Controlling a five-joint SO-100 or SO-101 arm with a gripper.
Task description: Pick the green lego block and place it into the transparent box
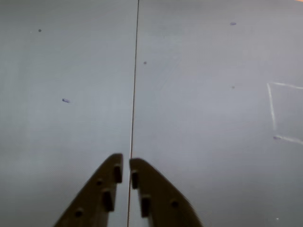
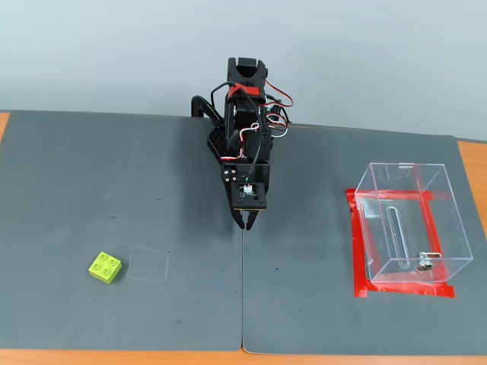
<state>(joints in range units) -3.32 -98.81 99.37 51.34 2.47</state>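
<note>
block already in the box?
No. In the fixed view the green block lies on the mat at left, far from the box at right.

In the fixed view, the lego block (image 2: 104,267) is located near left on the mat (image 2: 152,175); the box (image 2: 409,222) is positioned right; the gripper (image 2: 249,221) is suspended between them, farther back.

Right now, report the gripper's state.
Gripper: closed, holding nothing; the green lego block lies on the mat, apart from it.
</note>
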